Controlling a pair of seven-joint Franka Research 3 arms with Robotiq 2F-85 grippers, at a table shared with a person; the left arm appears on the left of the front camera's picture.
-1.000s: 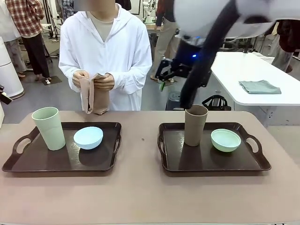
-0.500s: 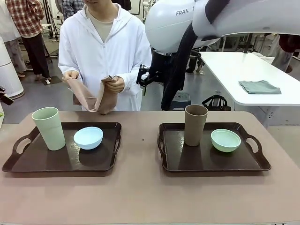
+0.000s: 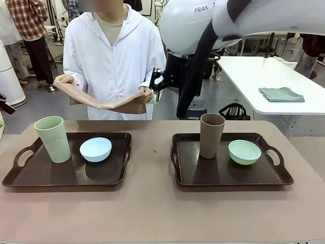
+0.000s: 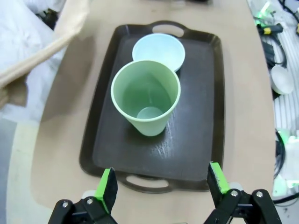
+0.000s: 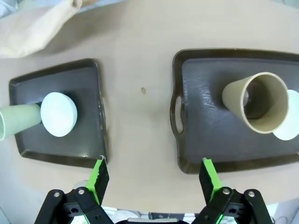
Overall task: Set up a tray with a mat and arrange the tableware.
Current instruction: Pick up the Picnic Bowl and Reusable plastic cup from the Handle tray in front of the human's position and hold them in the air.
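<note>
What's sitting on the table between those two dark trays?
Only bare tabletop and one tiny dark speck separate the left tray from the right tray, in the front view.

Plain matte taupe on the brown cup (image 3: 212,134); just right of it, pastel on the mint green bowl (image 3: 244,151); glossy dark brown on the right tray (image 3: 228,175) beneath both and the left tray (image 3: 51,175) well left of the cup. On that left tray, the pale green cup (image 3: 53,138) and light blue bowl (image 3: 95,149), both unpatterned; pinkish beige on the table (image 3: 152,213); plain tan on the mat (image 3: 127,105) beyond and left of the brown cup.
</note>
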